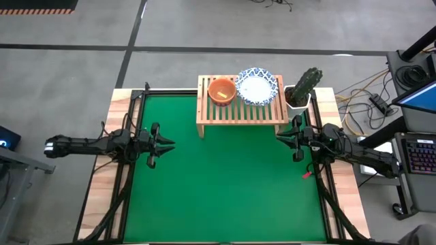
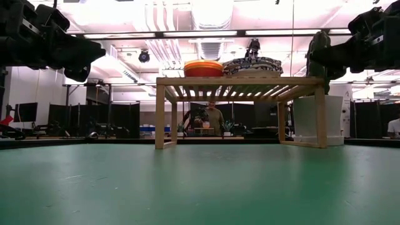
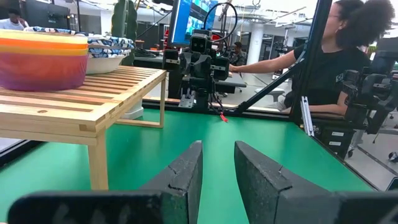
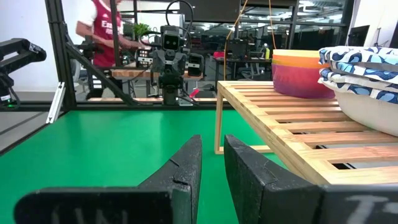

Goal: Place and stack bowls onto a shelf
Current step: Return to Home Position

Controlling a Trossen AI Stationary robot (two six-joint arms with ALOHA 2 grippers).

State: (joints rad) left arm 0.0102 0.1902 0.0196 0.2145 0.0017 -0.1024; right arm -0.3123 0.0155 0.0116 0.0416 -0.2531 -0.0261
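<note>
The light-wood shelf (image 1: 242, 113) stands on its short legs at the far middle of the green mat. On its slatted top sit a nested stack of small plain bowls (image 1: 222, 90), orange-red on top, and beside it, toward the right, a stack of white bowls with blue patterned rims (image 1: 257, 86). Both stacks also show in the low view (image 2: 203, 68) (image 2: 253, 65). My left gripper (image 1: 170, 143) hovers over the mat's left edge, slightly open and empty. My right gripper (image 1: 279, 135) hovers by the shelf's right legs, slightly open and empty.
A white pot with a cactus (image 1: 300, 90) stands just right of the shelf. The green mat (image 1: 225, 190) lies bare in front of the shelf. People show beyond the table in the left wrist view (image 3: 336, 56) and the right wrist view (image 4: 102, 28).
</note>
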